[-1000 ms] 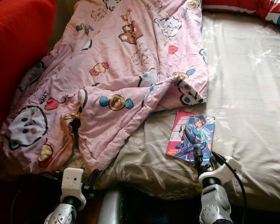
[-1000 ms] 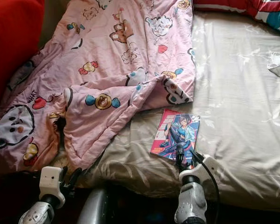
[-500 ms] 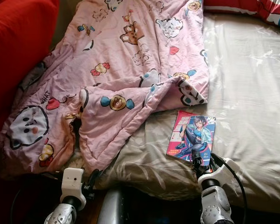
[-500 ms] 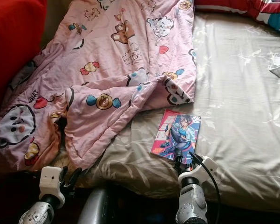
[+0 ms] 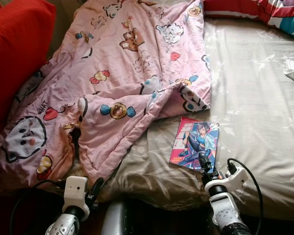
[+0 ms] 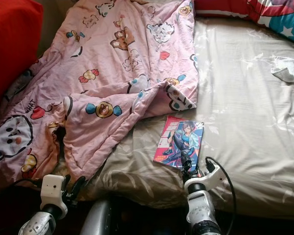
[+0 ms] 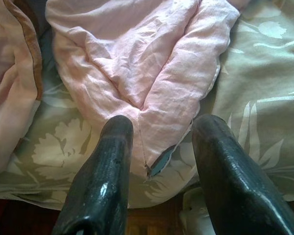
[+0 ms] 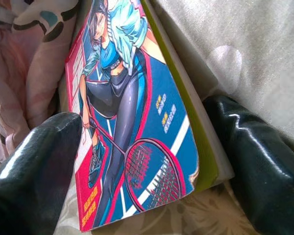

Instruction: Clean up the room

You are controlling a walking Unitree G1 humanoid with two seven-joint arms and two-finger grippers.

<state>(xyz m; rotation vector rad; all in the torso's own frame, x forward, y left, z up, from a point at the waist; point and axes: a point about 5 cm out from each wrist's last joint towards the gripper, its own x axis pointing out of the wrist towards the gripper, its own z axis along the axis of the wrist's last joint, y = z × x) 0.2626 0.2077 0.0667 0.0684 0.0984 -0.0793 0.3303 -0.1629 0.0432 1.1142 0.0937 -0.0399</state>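
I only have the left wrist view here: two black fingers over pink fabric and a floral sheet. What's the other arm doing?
Observer: The right gripper is at the near edge of a book on the bed, fingers open either side of its corner.
Operator: Is the book lifted?
Observer: No, it lies flat on the sheet, beside the pink blanket.
Operator: Anything else on the bed?
Observer: A small crumpled white cloth on the far right, and a red cushion on the left.
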